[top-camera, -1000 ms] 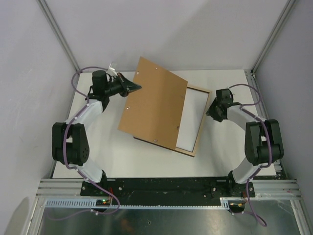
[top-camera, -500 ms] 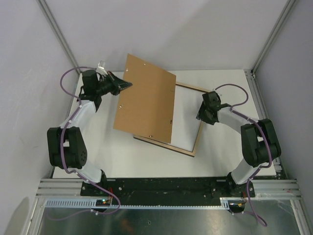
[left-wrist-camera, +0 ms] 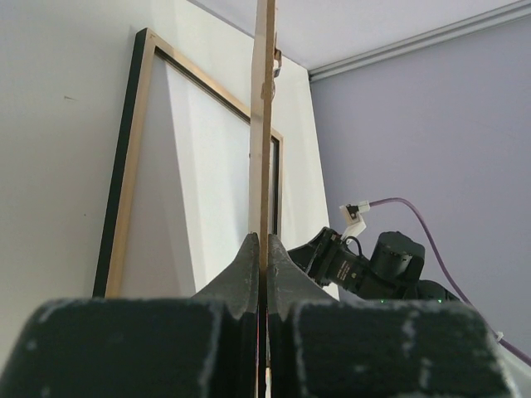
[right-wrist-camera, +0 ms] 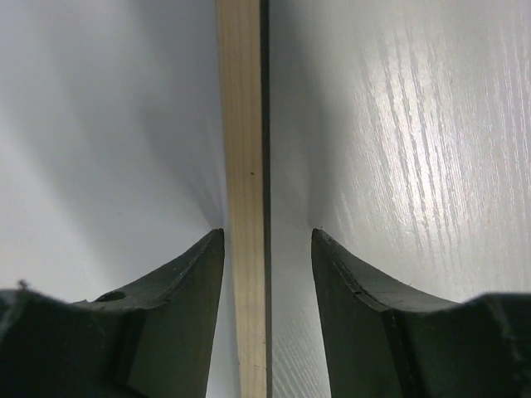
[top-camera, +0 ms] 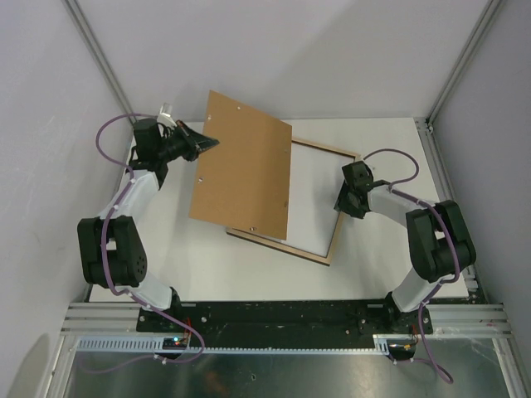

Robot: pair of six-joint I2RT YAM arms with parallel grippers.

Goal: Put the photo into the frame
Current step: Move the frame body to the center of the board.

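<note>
The frame (top-camera: pixel 343 212) lies back up on the white table, its light wood rim around a white sheet (top-camera: pixel 311 195). No printed photo shows, and I cannot tell whether that sheet is the photo. My left gripper (top-camera: pixel 210 143) is shut on the left edge of a plain brown backing board (top-camera: pixel 241 170), held tilted above the frame's left part. In the left wrist view the board's thin edge (left-wrist-camera: pixel 264 124) runs up from my left gripper (left-wrist-camera: pixel 259 240). My right gripper (top-camera: pixel 340 204) is open and straddles the frame's right rail (right-wrist-camera: pixel 245 124), one finger (right-wrist-camera: pixel 187 290) on each side, apart from it.
Grey walls and aluminium posts (top-camera: pixel 99 58) close in the table on three sides. The arm bases stand on a black rail (top-camera: pixel 282 315) at the near edge. Purple cables (top-camera: pixel 112 133) loop off both wrists.
The left gripper has swung the backing board up and leftward, uncovering more of the white sheet. The right gripper has moved left onto the frame's right rail.
</note>
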